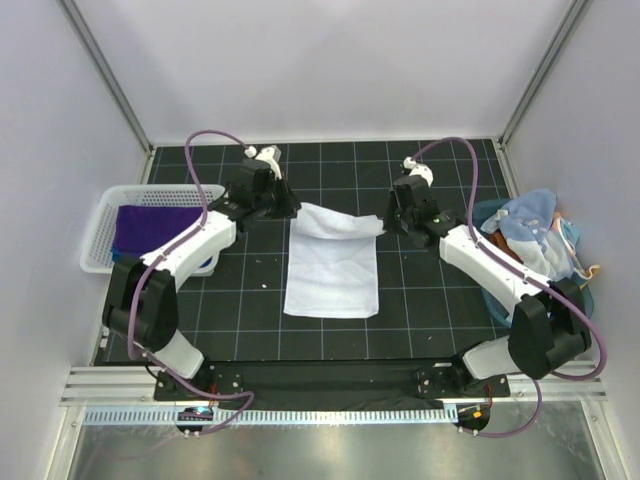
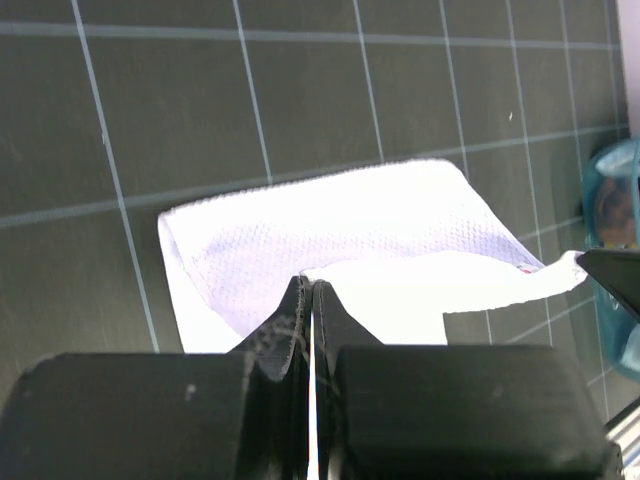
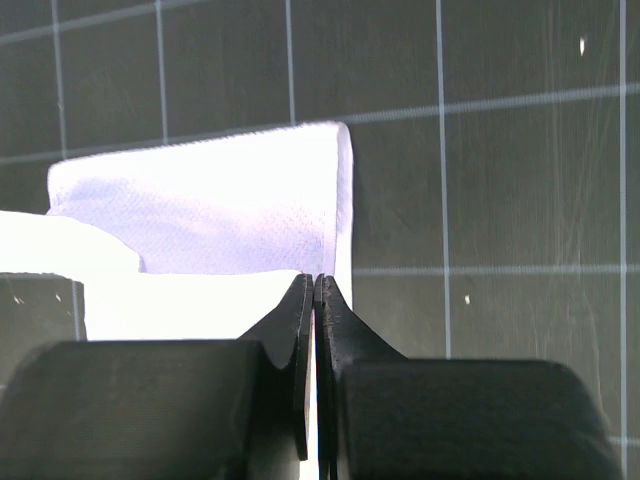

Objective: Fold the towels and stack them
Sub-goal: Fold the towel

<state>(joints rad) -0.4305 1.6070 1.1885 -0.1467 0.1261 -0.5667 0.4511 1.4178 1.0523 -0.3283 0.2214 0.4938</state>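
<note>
The white towel (image 1: 332, 268) lies on the black grid mat in the middle, its far edge lifted off the mat. My left gripper (image 1: 291, 211) is shut on its far left corner, and my right gripper (image 1: 385, 222) is shut on its far right corner. In the left wrist view the towel (image 2: 340, 240) hangs from the shut gripper (image 2: 311, 285). In the right wrist view the towel (image 3: 220, 215) hangs from the shut gripper (image 3: 315, 282). A deep purple towel (image 1: 150, 228) lies folded in the white basket (image 1: 100, 235) at the left. The royal blue towel is under the purple one.
A blue tub (image 1: 545, 250) with a heap of mixed cloths stands at the right edge of the mat. White walls close the space on three sides. A metal rail (image 1: 330, 405) runs along the near edge.
</note>
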